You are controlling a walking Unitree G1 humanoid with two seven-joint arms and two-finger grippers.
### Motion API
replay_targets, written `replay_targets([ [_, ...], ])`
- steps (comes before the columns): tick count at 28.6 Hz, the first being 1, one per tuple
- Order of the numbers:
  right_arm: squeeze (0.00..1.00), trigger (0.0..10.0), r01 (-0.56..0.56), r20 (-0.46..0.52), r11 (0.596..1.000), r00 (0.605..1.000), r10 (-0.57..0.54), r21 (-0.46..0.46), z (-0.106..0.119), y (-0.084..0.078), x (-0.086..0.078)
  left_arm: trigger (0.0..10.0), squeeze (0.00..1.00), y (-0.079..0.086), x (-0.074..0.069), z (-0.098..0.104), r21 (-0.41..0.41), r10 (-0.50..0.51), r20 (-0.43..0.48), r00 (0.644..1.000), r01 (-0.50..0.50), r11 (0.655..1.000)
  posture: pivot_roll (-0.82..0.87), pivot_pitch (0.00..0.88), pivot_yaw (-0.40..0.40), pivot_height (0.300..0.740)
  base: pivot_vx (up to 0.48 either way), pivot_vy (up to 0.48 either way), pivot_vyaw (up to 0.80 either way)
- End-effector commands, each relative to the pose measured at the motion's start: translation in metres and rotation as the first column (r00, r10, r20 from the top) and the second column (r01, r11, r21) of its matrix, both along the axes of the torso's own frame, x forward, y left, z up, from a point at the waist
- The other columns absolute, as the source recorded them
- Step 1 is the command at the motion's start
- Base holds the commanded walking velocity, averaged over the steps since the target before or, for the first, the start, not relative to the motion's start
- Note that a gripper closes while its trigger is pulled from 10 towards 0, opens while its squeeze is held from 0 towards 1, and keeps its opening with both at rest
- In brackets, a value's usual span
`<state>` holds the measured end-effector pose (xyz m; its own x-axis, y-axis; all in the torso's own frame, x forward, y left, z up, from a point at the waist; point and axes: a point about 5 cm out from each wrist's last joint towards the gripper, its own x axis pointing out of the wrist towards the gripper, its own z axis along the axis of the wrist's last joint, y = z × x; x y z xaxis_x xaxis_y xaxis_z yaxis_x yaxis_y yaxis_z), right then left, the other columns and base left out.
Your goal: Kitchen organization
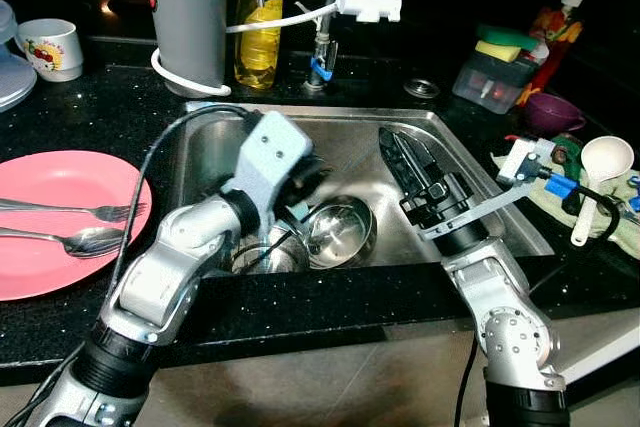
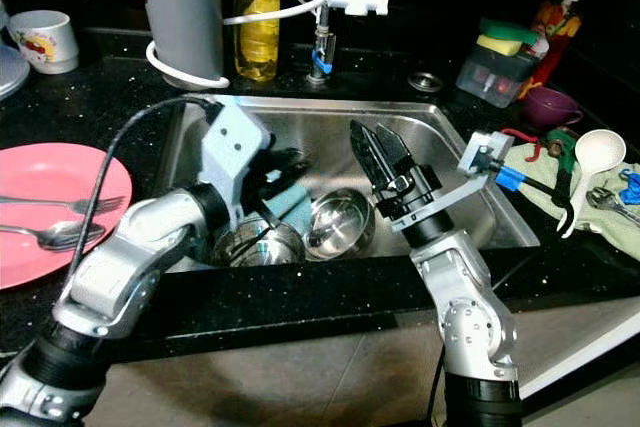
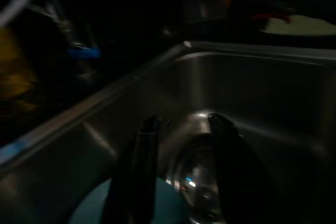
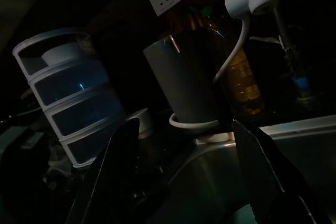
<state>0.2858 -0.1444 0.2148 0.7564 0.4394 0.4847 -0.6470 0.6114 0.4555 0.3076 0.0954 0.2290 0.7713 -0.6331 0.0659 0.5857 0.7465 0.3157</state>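
left gripper over the sink, fingers parted and empty, above the steel bowls and a teal item. right gripper hovers over the basin, fingers apart, empty. pink plate with fork and spoon sits on the surface. judgement: early; sink not yet emptied.

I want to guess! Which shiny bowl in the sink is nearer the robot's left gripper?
The left bowl, right under the left gripper. The other bowl sits further right.
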Motion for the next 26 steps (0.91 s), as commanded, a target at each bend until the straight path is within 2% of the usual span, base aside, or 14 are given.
replay_targets([
  [1,0.00,10.0,0.011,-0.014,1.000,1.000,-0.012,-0.026,-0.003,-0.002,-0.001,10.0,1.00,-0.001,0.002,0.004,-0.012,0.023,0.024,0.999,-0.023,1.000,0.14,0.000,-0.161,0.740,0.000,0.000,0.00],
  [5,0.00,10.0,0.010,-0.014,1.000,1.000,-0.010,-0.030,-0.004,-0.001,-0.001,10.0,1.00,0.004,0.006,0.005,-0.051,0.095,0.024,0.995,-0.094,0.994,0.14,0.000,-0.163,0.740,0.000,0.000,0.00],
  [6,0.00,10.0,0.009,-0.015,0.999,1.000,-0.009,-0.032,-0.004,-0.001,0.000,10.0,0.00,0.001,0.004,0.007,-0.145,0.075,-0.014,0.997,-0.077,0.986,0.14,0.000,-0.164,0.740,0.000,0.000,0.00],
  [7,0.00,10.0,0.009,-0.015,0.999,1.000,-0.009,-0.032,-0.004,-0.001,0.000,10.0,0.00,0.001,0.004,0.007,-0.145,0.075,-0.014,0.997,-0.077,0.986,0.14,0.000,-0.164,0.740,0.000,0.000,0.00],
  [10,0.00,10.0,0.008,-0.018,0.999,1.000,-0.008,-0.035,-0.005,-0.001,0.000,10.0,0.00,-0.007,-0.002,0.011,-0.263,0.014,-0.039,0.999,-0.024,0.964,0.14,0.000,-0.167,0.740,0.000,0.000,0.00],
  [14,0.00,10.0,0.008,-0.026,0.999,1.000,-0.009,-0.040,-0.009,-0.002,0.000,10.0,0.00,-0.016,-0.007,0.014,-0.361,-0.041,-0.058,0.997,0.017,0.932,0.14,0.000,-0.174,0.740,0.000,0.000,0.00],
  [21,0.00,10.0,0.004,-0.017,1.000,1.000,-0.005,-0.031,-0.008,-0.001,0.001,10.0,0.00,-0.023,-0.011,0.024,-0.434,-0.088,-0.025,0.996,0.069,0.898,0.14,0.000,-0.174,0.740,0.000,0.000,0.00],
  [26,0.00,10.0,-0.005,-0.015,1.000,1.000,0.004,-0.025,-0.008,0.001,0.000,10.0,0.00,-0.024,-0.011,0.028,-0.447,-0.082,-0.021,0.996,0.064,0.892,0.14,0.000,-0.179,0.740,0.000,0.000,0.00],
])
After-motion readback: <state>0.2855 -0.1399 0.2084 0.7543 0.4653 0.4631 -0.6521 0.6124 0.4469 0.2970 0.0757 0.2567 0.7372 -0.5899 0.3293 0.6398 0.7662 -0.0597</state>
